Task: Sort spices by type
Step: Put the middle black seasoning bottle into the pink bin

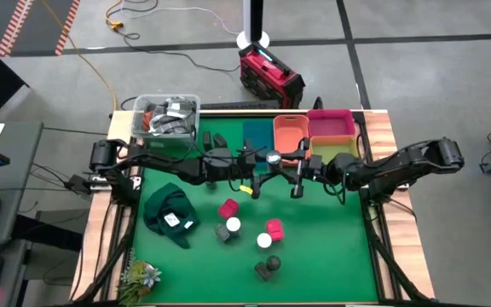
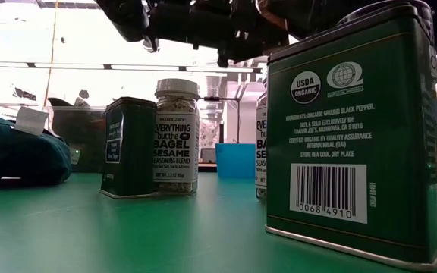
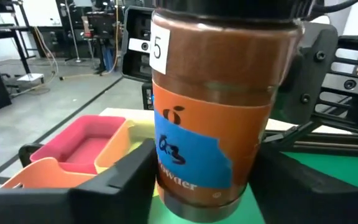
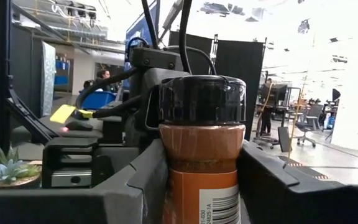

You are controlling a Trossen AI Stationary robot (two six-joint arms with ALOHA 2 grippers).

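A jar of brown spice (image 3: 210,112) with a black cap (image 4: 202,99) hangs upright over the middle of the green table (image 1: 331,247). My left gripper (image 3: 204,180) comes at it from the table's left and my right gripper (image 4: 201,180) from the right, and only the left is shut on it. In the high view the jar (image 1: 273,159) shows between the two arms. On the mat stand red-pink boxes (image 1: 228,208), white-capped jars (image 1: 233,225) and dark jars (image 1: 267,271). The low view shows green tins (image 2: 355,129) and a bagel seasoning jar (image 2: 177,136). My left gripper pinches the jar's lower body (image 3: 163,177) between its two fingers, one on each side. The fingers lie level, coming from the table's left. The jar stands upright, clear of the table. My right gripper, still part open, has the jar's body below the cap (image 4: 169,180) between its two fingers. The fingers come about level from the table's right. The jar stays upright, cap on top.
Orange (image 1: 290,130), pink (image 1: 331,124), yellow (image 1: 331,147) and teal (image 1: 257,135) bins line the far edge. A clear tub of clutter (image 1: 167,115) sits far left, a dark green cloth (image 1: 169,213) at the left and a small plant (image 1: 139,275) near left.
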